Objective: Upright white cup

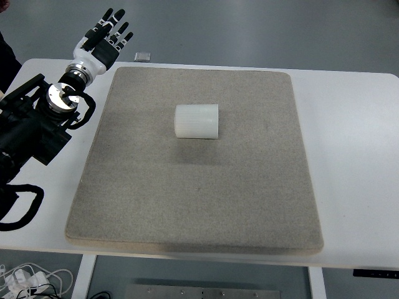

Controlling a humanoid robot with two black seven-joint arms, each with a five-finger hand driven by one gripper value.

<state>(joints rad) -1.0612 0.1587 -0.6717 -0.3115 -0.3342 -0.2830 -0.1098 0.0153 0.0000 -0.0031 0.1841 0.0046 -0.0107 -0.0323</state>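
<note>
A white ribbed cup (197,121) lies on its side near the middle of the grey felt mat (199,187), its axis running left to right. My left hand (105,38) hovers at the table's far left corner, well up and left of the cup, its fingers spread and holding nothing. The black left arm (34,128) stretches along the left edge. No right arm shows.
The mat covers most of the white table (355,162). A small grey square object (142,56) lies at the far edge behind the mat. A person's dark sleeve (6,59) shows at the top left corner. Cables (25,277) hang below the table's near left.
</note>
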